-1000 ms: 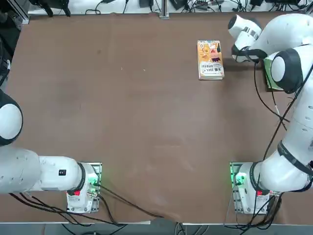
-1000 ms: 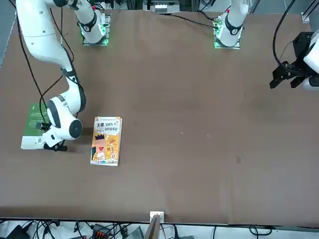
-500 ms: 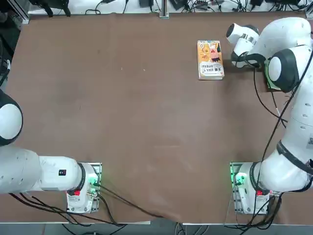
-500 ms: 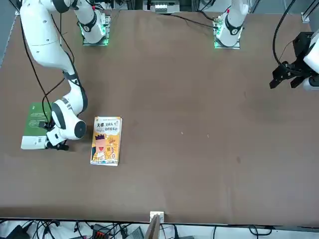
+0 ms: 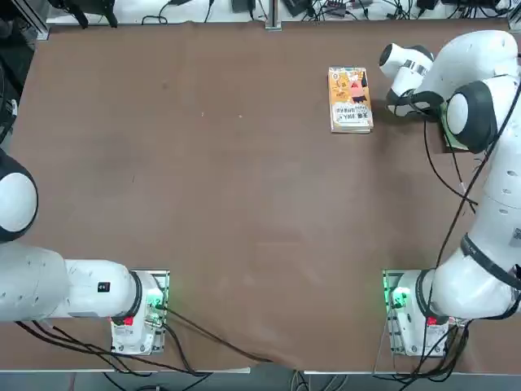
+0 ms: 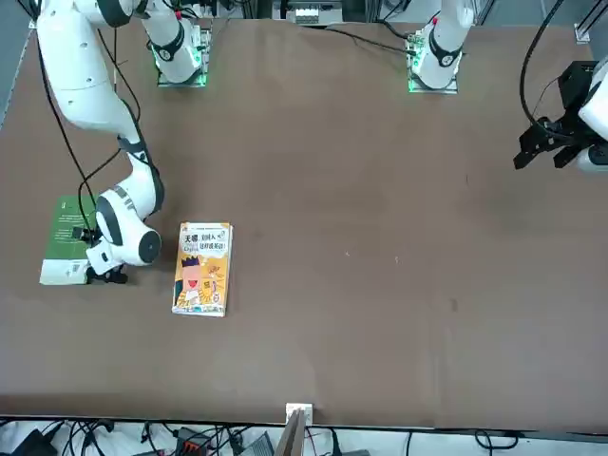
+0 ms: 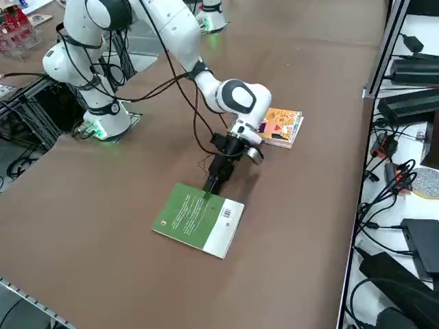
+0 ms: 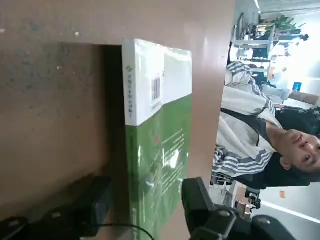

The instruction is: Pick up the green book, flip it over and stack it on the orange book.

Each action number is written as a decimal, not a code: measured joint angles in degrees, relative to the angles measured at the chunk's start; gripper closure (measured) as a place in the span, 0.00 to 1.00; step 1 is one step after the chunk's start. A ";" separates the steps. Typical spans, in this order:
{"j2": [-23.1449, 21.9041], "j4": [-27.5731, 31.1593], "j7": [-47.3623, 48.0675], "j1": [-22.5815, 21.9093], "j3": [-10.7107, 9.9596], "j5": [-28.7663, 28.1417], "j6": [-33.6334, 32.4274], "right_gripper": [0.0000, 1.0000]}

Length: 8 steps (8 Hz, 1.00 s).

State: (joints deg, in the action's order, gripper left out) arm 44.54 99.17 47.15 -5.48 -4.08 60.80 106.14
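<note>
Table (image 7: 295,226): broad brown top, both books lying on it.

Right arm (image 7: 168,31): reached out over the table, wrist low at the green book.

Person (image 8: 245,145): beyond the table in the wrist view, hands off the books.

Green book (image 7: 185,216): lay flat near the right gripper (image 8: 148,184), green-and-white text cover up, well apart from the other book in the side view. Looked like a light, thin paperback: bendy cover, glossy so probably slippery, hard to break but easy to crease. Best hold looked like the long edge nearest the gripper, around mid-length, both covers pinched together so it wouldn't fan open in the flip. A corner grip would likely have let it sag or twist.

Orange book (image 6: 201,271): flat, cartoon cover up, nothing stacked on it. Judged a decent base if the drop was square.

Jaws: spread, fingers (image 8: 196,200) astride the green book's edge, no pinch. Contact on either side was hard to call from the wrist view. Closing on the edge looked like the step in hand; flip and stack still to do.
</note>
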 joint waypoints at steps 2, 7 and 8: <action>1.33 0.01 1.74 0.01 -0.25 2.18 -0.05 0.21; 1.50 0.01 1.94 0.13 -0.94 2.42 -0.08 0.41; 1.50 0.01 2.01 0.14 -1.02 2.43 -0.08 0.49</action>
State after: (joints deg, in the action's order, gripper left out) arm 46.04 99.18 49.16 -5.34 -5.10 63.22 106.06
